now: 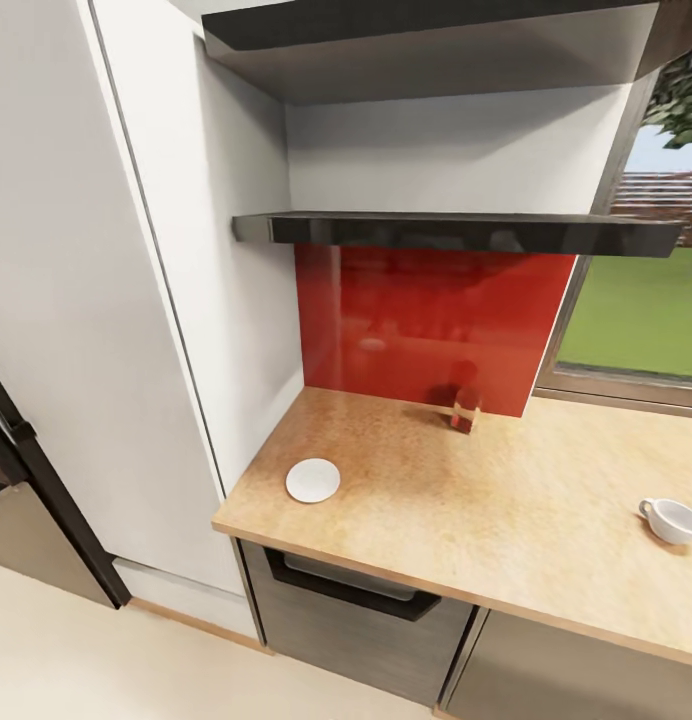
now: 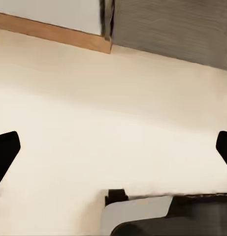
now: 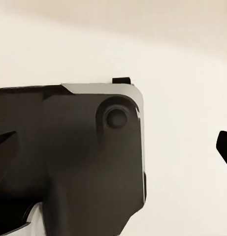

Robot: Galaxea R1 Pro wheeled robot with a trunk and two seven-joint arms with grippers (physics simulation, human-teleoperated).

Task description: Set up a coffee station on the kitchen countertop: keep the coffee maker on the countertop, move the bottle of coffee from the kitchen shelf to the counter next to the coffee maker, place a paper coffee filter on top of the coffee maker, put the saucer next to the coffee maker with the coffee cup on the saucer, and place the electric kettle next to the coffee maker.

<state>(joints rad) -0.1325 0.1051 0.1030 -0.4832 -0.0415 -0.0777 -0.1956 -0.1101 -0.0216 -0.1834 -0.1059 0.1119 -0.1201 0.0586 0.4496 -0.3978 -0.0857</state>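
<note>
On the kitchen countertop [image 1: 436, 500] a white saucer [image 1: 313, 480] lies flat near the front left corner. The white coffee cup [image 1: 674, 520] stands far to the right, apart from the saucer. The black kitchen shelf [image 1: 456, 232] hangs above the red backsplash; I see it edge-on and its top face is hidden. A small brown and tan thing [image 1: 466, 412] stands against the backsplash; I cannot tell what it is. My left gripper [image 2: 113, 152] is open over pale floor. My right gripper [image 3: 113, 147] is open above the robot's dark base, holding nothing.
A tall white cabinet [image 1: 136, 300] walls the counter's left end, with a dark appliance [image 1: 26, 480] beyond it. A thicker black board [image 1: 426, 25] hangs above the shelf. A window [image 1: 636, 300] is at the right. Dark drawers with a handle [image 1: 346, 590] sit under the counter.
</note>
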